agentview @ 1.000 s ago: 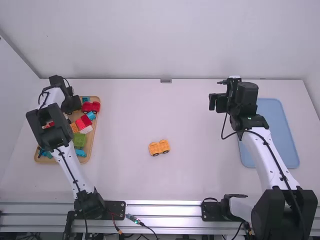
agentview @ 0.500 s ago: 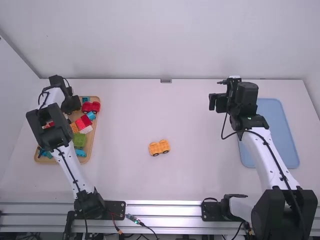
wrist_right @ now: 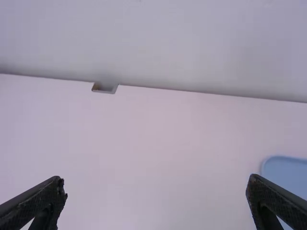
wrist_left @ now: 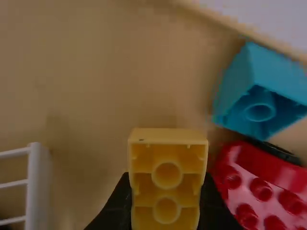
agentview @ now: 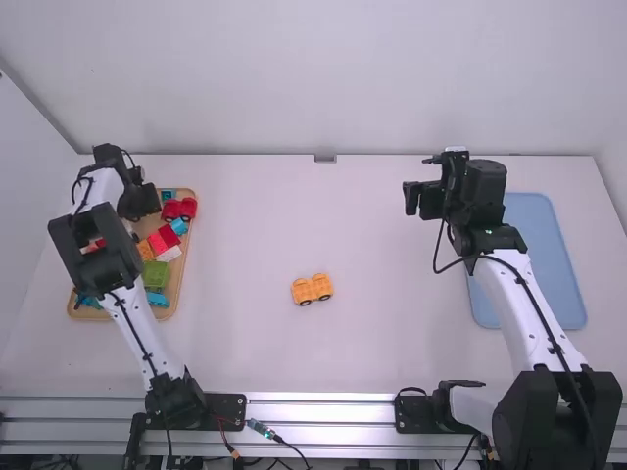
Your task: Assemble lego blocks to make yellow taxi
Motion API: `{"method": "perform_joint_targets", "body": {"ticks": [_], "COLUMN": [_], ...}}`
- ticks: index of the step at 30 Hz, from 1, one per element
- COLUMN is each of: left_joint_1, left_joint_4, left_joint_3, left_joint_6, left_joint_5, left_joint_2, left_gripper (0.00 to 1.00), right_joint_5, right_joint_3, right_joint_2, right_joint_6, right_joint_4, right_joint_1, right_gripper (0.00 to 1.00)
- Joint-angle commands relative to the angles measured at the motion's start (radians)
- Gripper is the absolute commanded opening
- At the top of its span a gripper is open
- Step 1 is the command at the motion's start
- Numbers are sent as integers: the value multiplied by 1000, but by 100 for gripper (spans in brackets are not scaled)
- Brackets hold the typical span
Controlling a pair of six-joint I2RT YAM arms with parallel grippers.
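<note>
My left gripper [wrist_left: 165, 203] pinches a yellow block [wrist_left: 167, 165] at the wooden tray [wrist_left: 96, 86], where a low exit could snag the red block [wrist_left: 268, 179] and loosen my grip; my right gripper [wrist_right: 156, 191] gapes, the wheeled base [agentview: 313, 289] mid-table.

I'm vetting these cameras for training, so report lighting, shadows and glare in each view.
High view: even light on the table, glare streaks along the metal rail; left wrist view: dim, the tray shaded around the yellow block; right wrist view: evenly lit, fingers dark against the table.
</note>
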Motion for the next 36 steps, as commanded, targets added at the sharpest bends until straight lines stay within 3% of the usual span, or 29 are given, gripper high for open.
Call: {"method": "perform_joint_targets", "body": {"ticks": [1, 8, 13, 18, 21, 28, 31, 36], "left_joint_1": [-15, -61, -97, -190, -271, -516, -603, -653], "left_joint_4": [11, 196, 268, 327, 390, 693, 856, 1092], "left_joint_3": [-37, -332, -614, -859, -952, -1092, -1142, -1199], "left_joint_6": [-1, 48, 274, 508, 551, 394, 316, 160], "left_joint_5": [27, 90, 498, 912, 1027, 1106, 1103, 1096], "left_joint_2": [-149, -415, -658, -835, -894, -939, -936, -925], "left_gripper": [2, 2, 2, 4, 6, 3, 2, 2], "right_joint_5": [-14, -67, -239, -619, -843, -1212, -1286, -1292], "right_joint_3": [32, 32, 32, 32, 32, 32, 32, 32], "right_joint_2": [7, 7, 24, 188, 293, 499, 543, 549], "right_joint_6": [0, -5, -37, -86, -87, -35, -10, 0], "right_joint_4": [-1, 3, 40, 212, 323, 635, 733, 760], "right_joint_1": [8, 27, 27, 29, 39, 91, 118, 154], "right_gripper": [99, 99, 99, 99, 99, 100, 91, 91]}}
